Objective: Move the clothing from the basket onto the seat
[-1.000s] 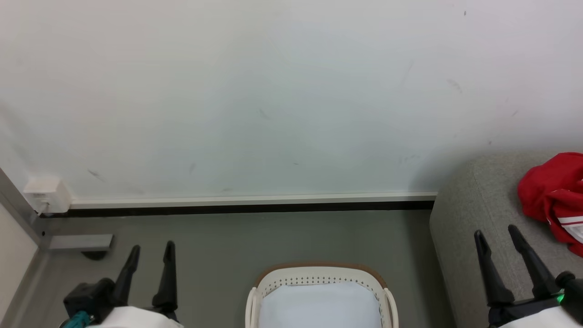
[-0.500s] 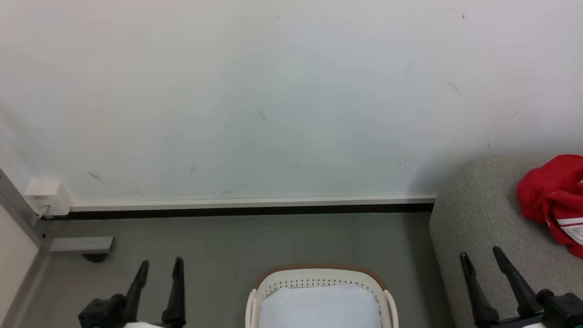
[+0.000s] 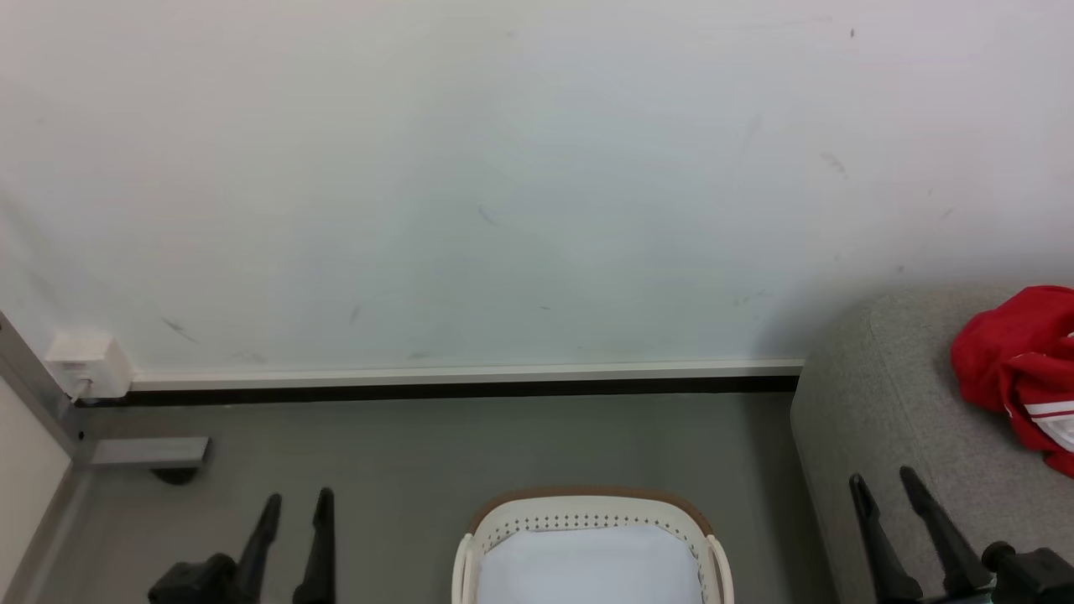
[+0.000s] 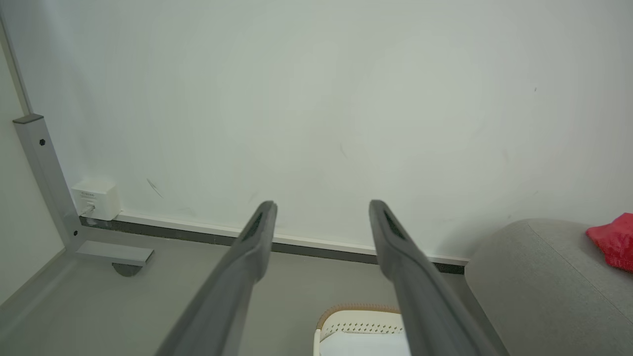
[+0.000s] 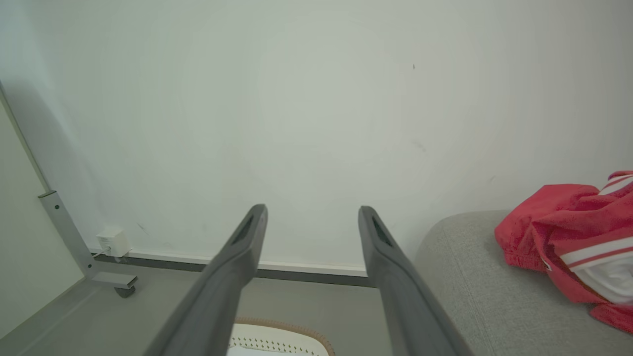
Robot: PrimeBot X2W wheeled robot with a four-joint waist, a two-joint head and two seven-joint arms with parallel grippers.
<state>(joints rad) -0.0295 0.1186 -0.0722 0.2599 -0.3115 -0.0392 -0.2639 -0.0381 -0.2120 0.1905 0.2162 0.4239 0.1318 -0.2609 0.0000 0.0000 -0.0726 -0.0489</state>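
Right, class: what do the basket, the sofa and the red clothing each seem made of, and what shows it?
Basket: probably moulded plastic, smooth cream finish, with neat rows of small holes. Sofa: grey woven upholstery, matte, with a grainy weave. Clothing: soft red fabric, possibly synthetic jersey, crumpled in loose folds.

Open floor (image 3: pixel 419 445) between basket (image 3: pixel 587 507) and wall (image 3: pixel 503 184), seat (image 3: pixel 881 403) bounding the right
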